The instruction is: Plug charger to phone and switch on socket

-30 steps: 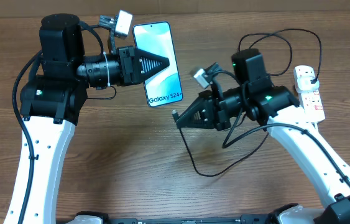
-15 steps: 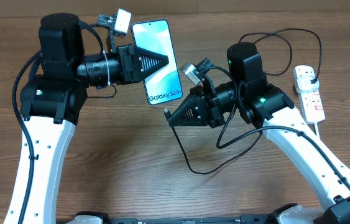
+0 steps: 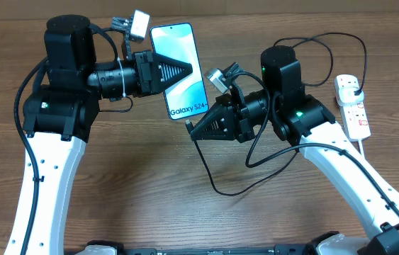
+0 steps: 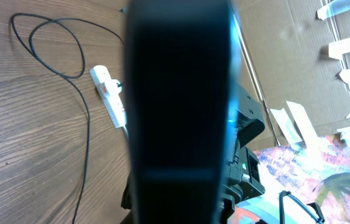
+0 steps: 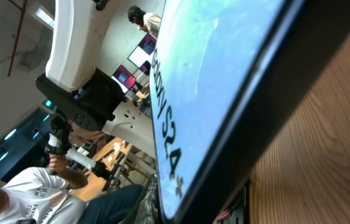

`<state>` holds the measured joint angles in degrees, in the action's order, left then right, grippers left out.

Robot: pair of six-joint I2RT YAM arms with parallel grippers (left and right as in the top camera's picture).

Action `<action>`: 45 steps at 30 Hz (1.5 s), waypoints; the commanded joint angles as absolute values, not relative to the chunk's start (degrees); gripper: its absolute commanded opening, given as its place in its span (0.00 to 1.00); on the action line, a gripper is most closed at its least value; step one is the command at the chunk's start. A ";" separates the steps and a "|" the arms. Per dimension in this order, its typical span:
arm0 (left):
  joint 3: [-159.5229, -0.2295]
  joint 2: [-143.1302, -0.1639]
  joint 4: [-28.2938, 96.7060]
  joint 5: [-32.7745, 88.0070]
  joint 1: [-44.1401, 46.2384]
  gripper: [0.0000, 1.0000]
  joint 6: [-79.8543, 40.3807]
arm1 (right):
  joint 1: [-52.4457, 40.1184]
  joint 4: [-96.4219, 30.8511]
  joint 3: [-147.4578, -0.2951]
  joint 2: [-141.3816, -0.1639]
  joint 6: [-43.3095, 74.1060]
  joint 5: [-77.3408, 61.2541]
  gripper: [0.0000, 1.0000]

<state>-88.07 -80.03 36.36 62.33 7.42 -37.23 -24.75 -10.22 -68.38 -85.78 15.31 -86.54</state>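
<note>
The phone (image 3: 178, 53), its blue screen reading "Galaxy S24", is held off the table with my left gripper (image 3: 189, 71) shut on its middle. In the left wrist view its dark body (image 4: 178, 93) fills the centre. My right gripper (image 3: 191, 130) is shut on the charger's connector end, right at the phone's lower edge; whether they touch I cannot tell. The black charger cable (image 3: 217, 185) loops over the table to its plug (image 3: 355, 88) in the white socket (image 3: 353, 113) at the far right. In the right wrist view the phone screen (image 5: 212, 74) sits very close.
The white socket (image 4: 109, 96) and a cable loop (image 4: 50, 43) lie on the wooden table (image 3: 128, 184). The socket's thick white cord (image 3: 369, 152) runs under my right arm. Cardboard with tape strips (image 4: 342, 43) stands beyond the table.
My right gripper has moved left with the charger end, up to the phone's lower edge. The left gripper and the phone have stayed put.
</note>
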 commanded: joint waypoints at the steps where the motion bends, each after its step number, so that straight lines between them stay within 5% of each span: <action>1: -88.23 -78.72 35.66 64.20 7.64 0.04 -37.58 | -24.69 -9.87 -69.84 -85.08 16.58 -86.02 0.04; 45: -88.23 -78.72 34.20 68.07 6.81 0.04 -30.44 | -22.74 -12.21 -69.32 -81.25 15.07 -82.50 0.04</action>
